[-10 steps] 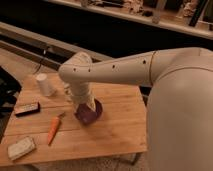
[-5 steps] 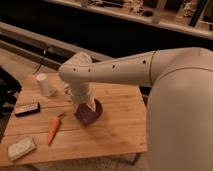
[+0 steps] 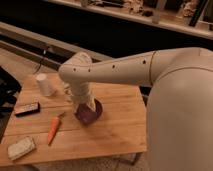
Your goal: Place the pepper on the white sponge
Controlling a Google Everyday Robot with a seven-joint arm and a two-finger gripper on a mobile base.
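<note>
A wooden bench fills the lower left of the view, seen from above. At its near left corner lies the white sponge, a small off-white block with a rough top, set at a slant. Just beyond it and to the right lies the pepper, slim and orange, flat on the wood. Its narrow tip points toward the near edge and its small green stem end points away. The pepper and the sponge are near each other but apart, and the pepper lies free on the bench.

The robot's thick white arm enters from the right, where it fills much of the view. It reaches left across the bench, bends at a rounded joint and drops straight down. Its end, the tool, is low over the middle of the bench, at a dark purple round object that sits to the right of the pepper's stem end. The tool overlaps that object, and it is part open, but it cannot be told whether it grips anything.

Farther back on the left lies a flat black bar, near the bench's left edge. At the far left corner a white cup stands upright. Beyond the bench are a dark floor and a long pale ledge.
</note>
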